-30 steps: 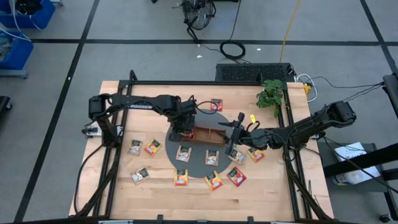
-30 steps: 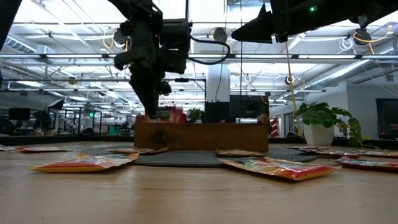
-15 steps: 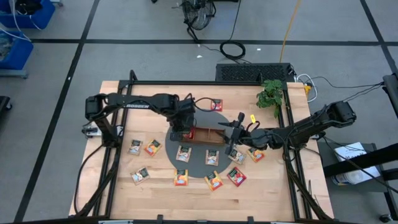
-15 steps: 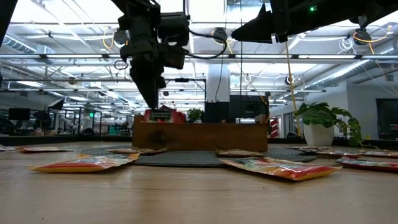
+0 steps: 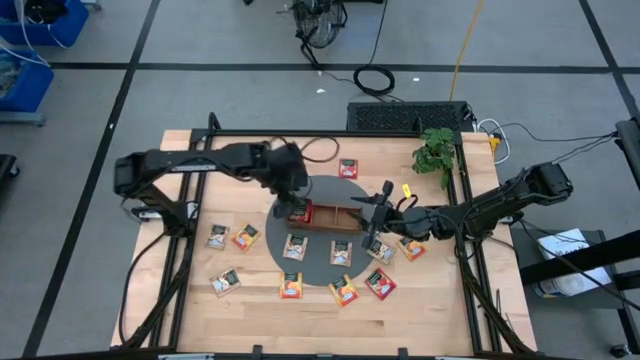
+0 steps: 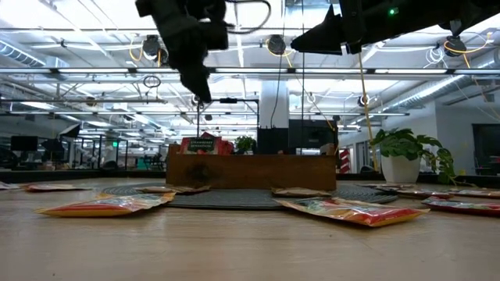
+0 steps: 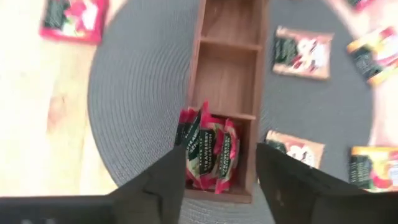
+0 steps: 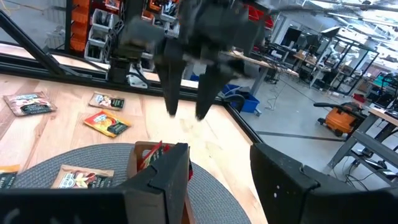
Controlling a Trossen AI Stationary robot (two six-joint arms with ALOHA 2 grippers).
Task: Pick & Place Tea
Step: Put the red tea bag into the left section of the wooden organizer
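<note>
The brown three-compartment tray (image 5: 333, 214) stands on a round grey mat (image 5: 275, 240). Red tea packets (image 7: 208, 149) stand on edge in its left end compartment; they also stick up above the tray wall in the low view (image 6: 205, 144). My left gripper (image 7: 221, 180) hangs open above that compartment, raised well clear of it (image 6: 199, 86), touching nothing. My right gripper (image 8: 221, 180) is open and hovers by the tray's right end (image 5: 373, 216), holding nothing. Several more packets lie flat on the mat and table, such as one whitish (image 5: 294, 246) and one orange (image 5: 245, 236).
Loose packets ring the mat's near side (image 5: 344, 291), with a red one (image 5: 348, 168) beyond the tray. A potted plant (image 5: 435, 150) stands at the far right corner. A black frame runs along the table edges (image 5: 185, 240). Bare wood lies at the near edge (image 5: 300, 325).
My left gripper has let go of the red packets and risen out of the tray's left compartment, drifting a little toward the table's far left. The packets stay standing in the compartment. My right arm has kept still.
</note>
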